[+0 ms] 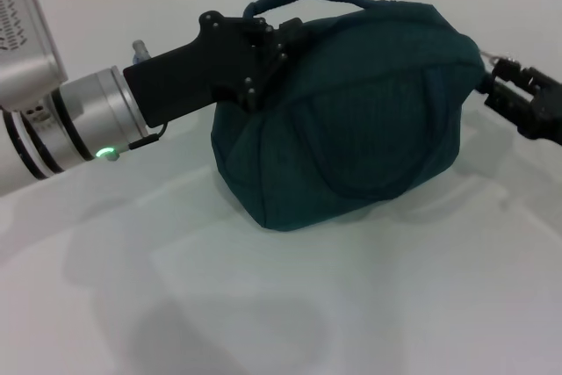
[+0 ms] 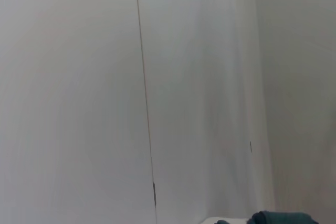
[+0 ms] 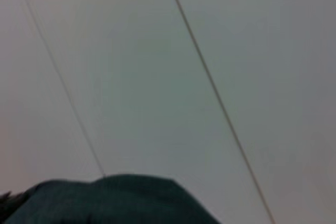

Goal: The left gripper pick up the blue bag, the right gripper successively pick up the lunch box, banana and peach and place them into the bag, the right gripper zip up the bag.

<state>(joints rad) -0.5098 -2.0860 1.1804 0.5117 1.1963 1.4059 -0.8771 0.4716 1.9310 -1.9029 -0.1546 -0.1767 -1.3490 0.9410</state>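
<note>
Left gripper (image 1: 263, 37) against upper left end of blue bag (image 1: 351, 120), near handle; finger state not discernible. Bag resting on white table (image 1: 263, 305), long axis running left-right, appears closed and bulging. Right gripper (image 1: 502, 72) at bag's right end, part open; nearer arm for zipping.

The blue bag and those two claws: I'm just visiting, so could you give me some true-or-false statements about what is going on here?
1. The blue bag sits on the white table. True.
2. The bag is wide open, showing foil lining. False: it looks closed; no lining shows.
3. The left gripper is at the bag's top. True.
4. A banana lies beside the bag. False: none is visible.
5. The right gripper is at the bag's end. True.
</note>
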